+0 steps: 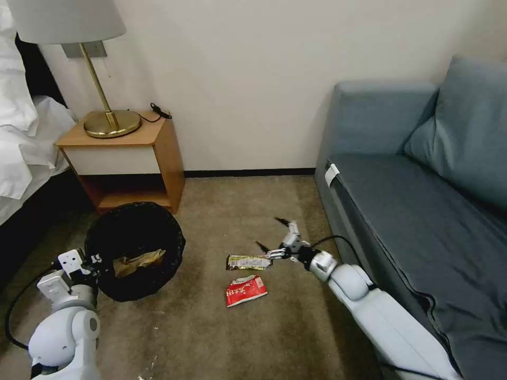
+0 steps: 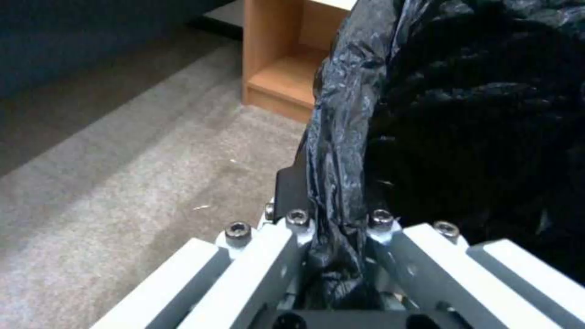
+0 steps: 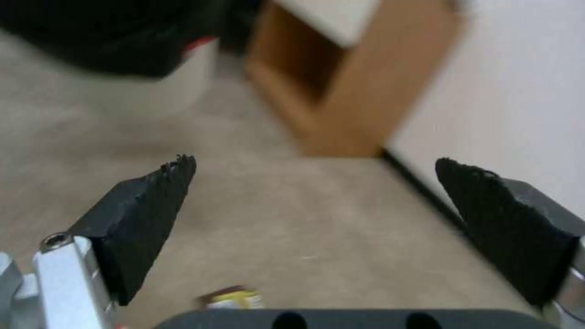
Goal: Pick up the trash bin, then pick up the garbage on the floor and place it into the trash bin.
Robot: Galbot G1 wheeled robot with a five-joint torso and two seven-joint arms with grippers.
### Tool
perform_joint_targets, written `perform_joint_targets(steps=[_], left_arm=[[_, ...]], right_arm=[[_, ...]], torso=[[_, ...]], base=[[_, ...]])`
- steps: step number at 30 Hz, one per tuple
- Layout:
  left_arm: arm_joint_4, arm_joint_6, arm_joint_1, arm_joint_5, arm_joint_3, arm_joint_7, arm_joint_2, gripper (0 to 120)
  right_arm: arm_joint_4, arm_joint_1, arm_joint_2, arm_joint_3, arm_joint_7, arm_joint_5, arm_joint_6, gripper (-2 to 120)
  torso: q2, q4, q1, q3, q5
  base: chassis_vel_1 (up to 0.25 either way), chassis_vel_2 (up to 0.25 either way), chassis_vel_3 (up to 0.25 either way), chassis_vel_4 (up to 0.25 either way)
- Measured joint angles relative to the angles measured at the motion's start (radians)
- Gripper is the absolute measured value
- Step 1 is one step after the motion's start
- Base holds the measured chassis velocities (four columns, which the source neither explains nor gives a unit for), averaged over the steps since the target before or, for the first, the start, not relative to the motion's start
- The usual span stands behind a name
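The trash bin (image 1: pixel 158 232), lined with a crinkled black bag, sits low in front of the nightstand with a crumpled brown paper bag (image 1: pixel 138 261) inside it. My left gripper (image 1: pixel 97 262) is shut on the bin's near rim; in the left wrist view the black bag (image 2: pixel 341 183) is pinched in the left gripper (image 2: pixel 335 228). On the carpet lie a gold-and-dark wrapper (image 1: pixel 248 262) and a red-and-white snack packet (image 1: pixel 246 290). My right gripper (image 1: pixel 269 232) is open just beyond the wrapper's right end, holding nothing. The right wrist view shows its open gripper (image 3: pixel 314 161), the wrapper (image 3: pixel 235 298) and the bin's white wall (image 3: pixel 177 87).
A wooden nightstand (image 1: pixel 158 153) with a brass lamp (image 1: pixel 108 119) stands behind the bin. A bed with white linen (image 1: pixel 21 137) is at the left. A blue-grey sofa (image 1: pixel 422 200) runs along the right, close to my right arm. The wall (image 1: pixel 253 79) closes the back.
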Motion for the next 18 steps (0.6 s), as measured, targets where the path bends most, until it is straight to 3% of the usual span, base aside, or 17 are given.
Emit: perform_joint_targets(steps=[2, 9, 18], left_arm=[[-0.004, 0.014, -0.017, 0.009, 0.003, -0.014, -0.003, 1], [-0.028, 0.033, -0.019, 0.015, 0.009, -0.029, -0.005, 1], [-0.046, 0.031, 0.011, 0.026, 0.007, -0.029, -0.018, 1]], right_arm=[[-0.131, 0.073, 0.051, -0.067, -0.123, -0.020, 0.015, 100], [-0.286, 0.138, 0.128, -0.082, -0.329, -0.094, -0.020, 100], [-0.346, 0.158, 0.151, -0.071, -0.368, -0.155, -0.042, 100]], torso=[[0.000, 0.0000, 0.000, 0.000, -0.0001], [0.000, -0.0002, 0.000, 0.000, -0.0001], [0.000, -0.0003, 0.000, 0.000, -0.0003]], base=[[0.000, 0.000, 0.000, 0.000], [0.000, 0.000, 0.000, 0.000], [0.000, 0.000, 0.000, 0.000]])
